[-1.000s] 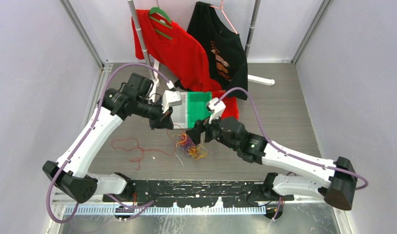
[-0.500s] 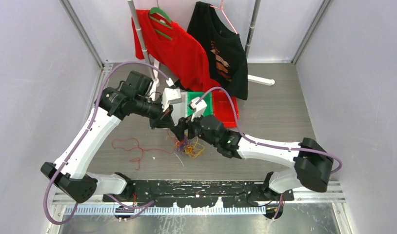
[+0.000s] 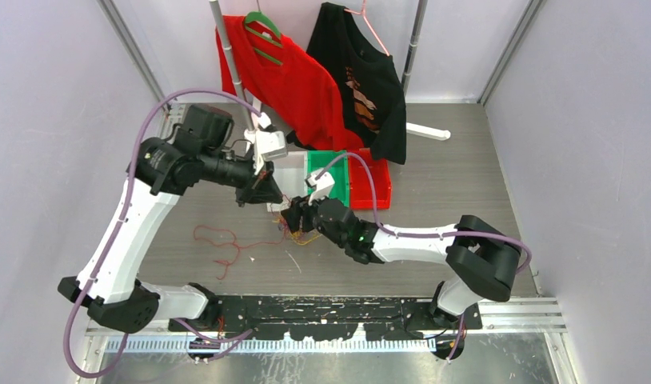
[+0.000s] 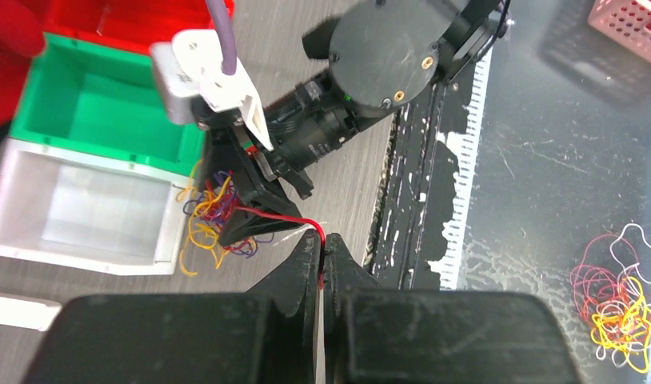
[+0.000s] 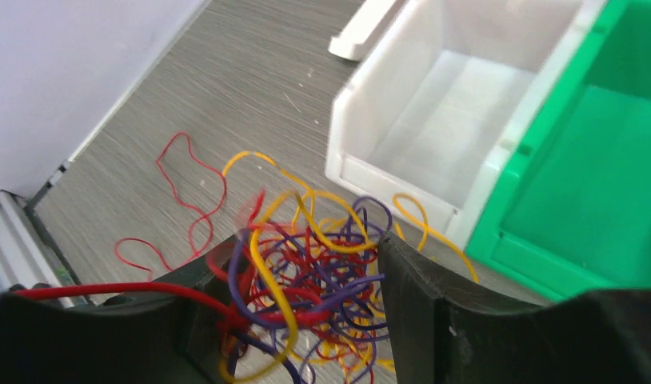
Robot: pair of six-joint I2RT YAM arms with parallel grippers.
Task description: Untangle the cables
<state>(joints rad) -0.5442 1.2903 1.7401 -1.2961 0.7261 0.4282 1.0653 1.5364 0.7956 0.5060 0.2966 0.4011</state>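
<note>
My left jaws clamp one thin red cable (image 4: 278, 216); right jaws, apart, straddle the red-yellow-purple wiry tangle (image 5: 306, 276), so most untangling lies ahead.

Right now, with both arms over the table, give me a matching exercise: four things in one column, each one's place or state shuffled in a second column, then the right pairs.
Things
1. left pincer
2. right pincer
3. green bin
4. curly red cable

Places and states
A. lies on the table, left of the tangle in the top view
B. sits between the white bin and the red bin
C. shut on a red strand
D. fingers apart, one on each side of the tangle

Pairs: 1-C, 2-D, 3-B, 4-A
</note>
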